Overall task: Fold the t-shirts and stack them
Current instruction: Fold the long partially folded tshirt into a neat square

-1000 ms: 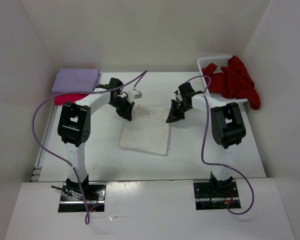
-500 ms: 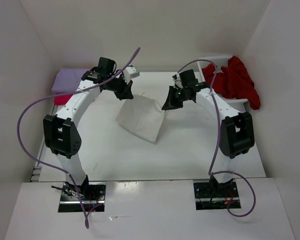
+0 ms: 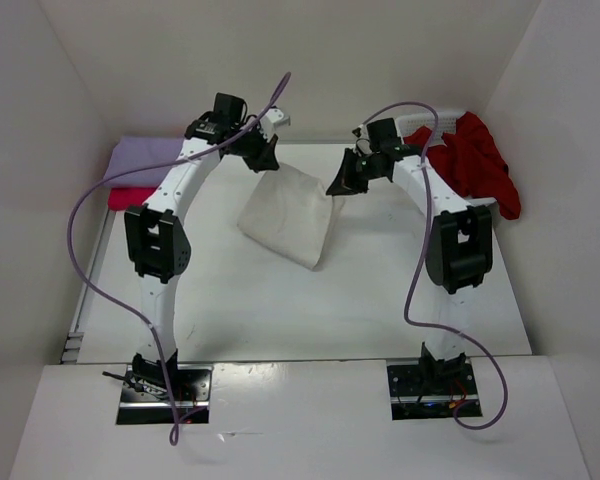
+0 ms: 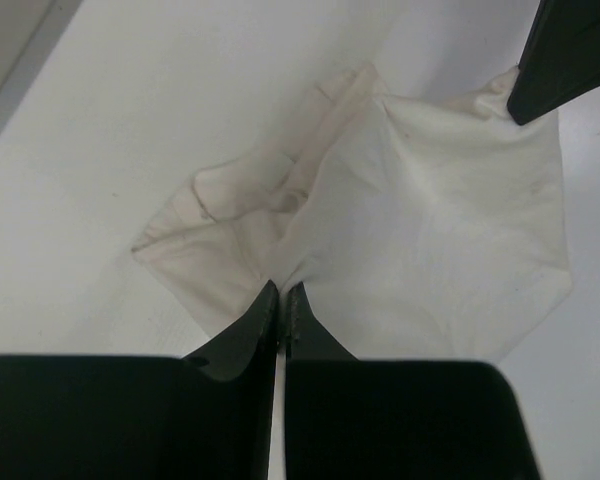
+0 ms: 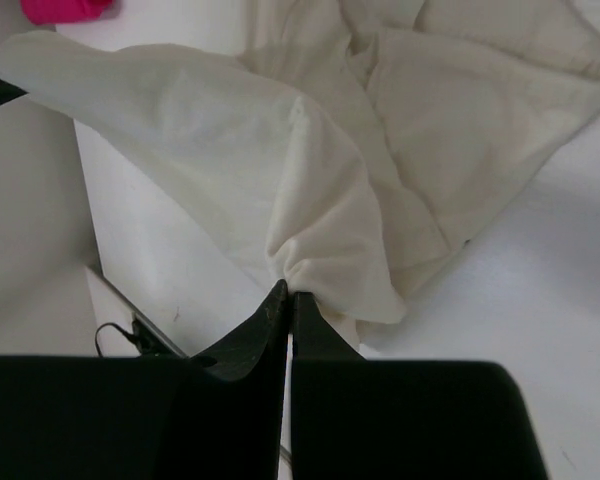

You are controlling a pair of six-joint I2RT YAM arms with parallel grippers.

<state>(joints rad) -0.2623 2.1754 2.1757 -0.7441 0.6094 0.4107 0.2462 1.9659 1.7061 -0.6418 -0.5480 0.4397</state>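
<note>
Cream t-shirt [image 3: 292, 215]: plain, creased, slung upper centre of frame, lower edge on table [image 3: 230, 300]. Left gripper [image 3: 265, 163] and right gripper [image 3: 339, 186] each clenched on a top corner. Lavender t-shirt [image 3: 145, 155] over pink t-shirt [image 3: 130, 197], upper left. Dark red t-shirt [image 3: 477, 160] draped over basket [image 3: 420, 125], upper right.

The purple shirt [image 3: 140, 160] is lying on the pink shirt [image 3: 128, 197], hiding most of it. The left arm [image 3: 158, 245] is covering part too.

Found soft, matt, creased cloth in the cream shirt [image 3: 290, 215]; same dull cloth in red shirt [image 3: 485, 165] and purple shirt [image 3: 145, 155]. Noted smooth, faintly shiny table [image 3: 280, 300], moulded plastic basket [image 3: 442, 117], matt black fingers [image 4: 230, 350], smooth hard shell on left arm [image 3: 185, 175].
</note>
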